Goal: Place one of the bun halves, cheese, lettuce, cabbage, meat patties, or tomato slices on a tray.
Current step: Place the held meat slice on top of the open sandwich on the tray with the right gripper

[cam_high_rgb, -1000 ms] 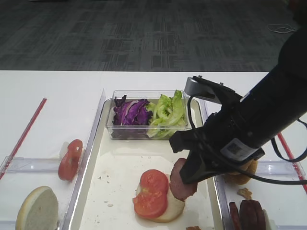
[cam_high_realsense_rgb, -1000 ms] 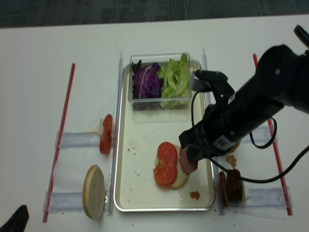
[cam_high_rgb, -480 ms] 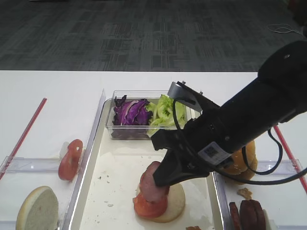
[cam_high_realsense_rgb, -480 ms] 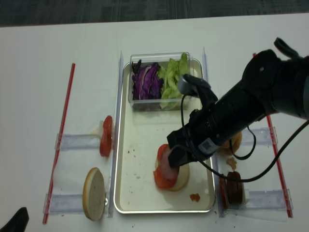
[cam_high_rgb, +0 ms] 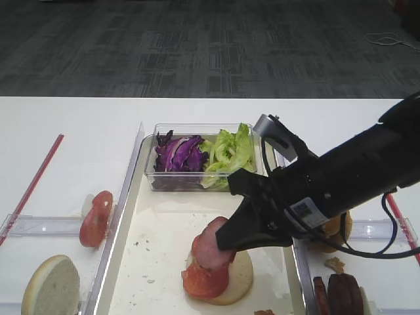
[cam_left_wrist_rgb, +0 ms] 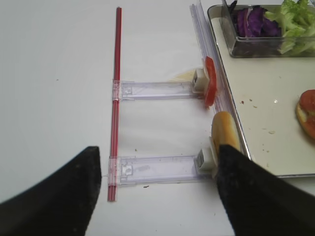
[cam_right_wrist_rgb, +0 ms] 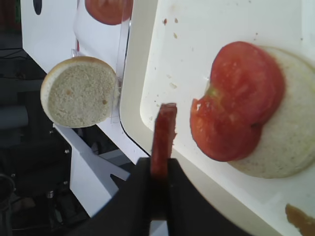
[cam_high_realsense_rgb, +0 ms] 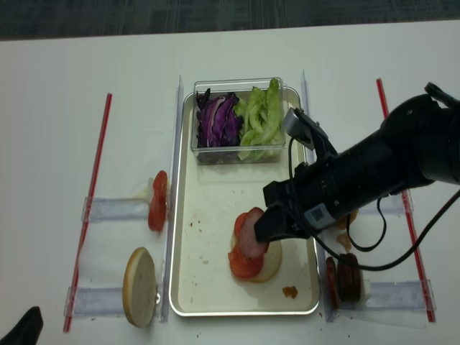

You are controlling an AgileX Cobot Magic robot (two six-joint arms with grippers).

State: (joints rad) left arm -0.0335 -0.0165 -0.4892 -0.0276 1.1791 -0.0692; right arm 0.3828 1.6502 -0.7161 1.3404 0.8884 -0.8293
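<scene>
Since a second ago the meat patty (cam_high_rgb: 213, 244) has travelled from the bun's right edge to above the tomato slices (cam_high_rgb: 205, 281) on the tray (cam_high_rgb: 157, 262). My right gripper (cam_high_rgb: 231, 237) clamps it edgewise; I should flatten before release.

The tray (cam_high_realsense_rgb: 188, 287) is cream-white with dark specks. On it, bright red tomato slices (cam_high_realsense_rgb: 243, 262) cover a pale bun half (cam_high_realsense_rgb: 272, 264); a pinkish meat patty (cam_high_realsense_rgb: 250, 231) is held above them. Beyond lie purple white-streaked cabbage (cam_high_realsense_rgb: 218, 120) and light green lettuce (cam_high_realsense_rgb: 260, 117). Black fingers (cam_right_wrist_rgb: 172, 196).
</scene>
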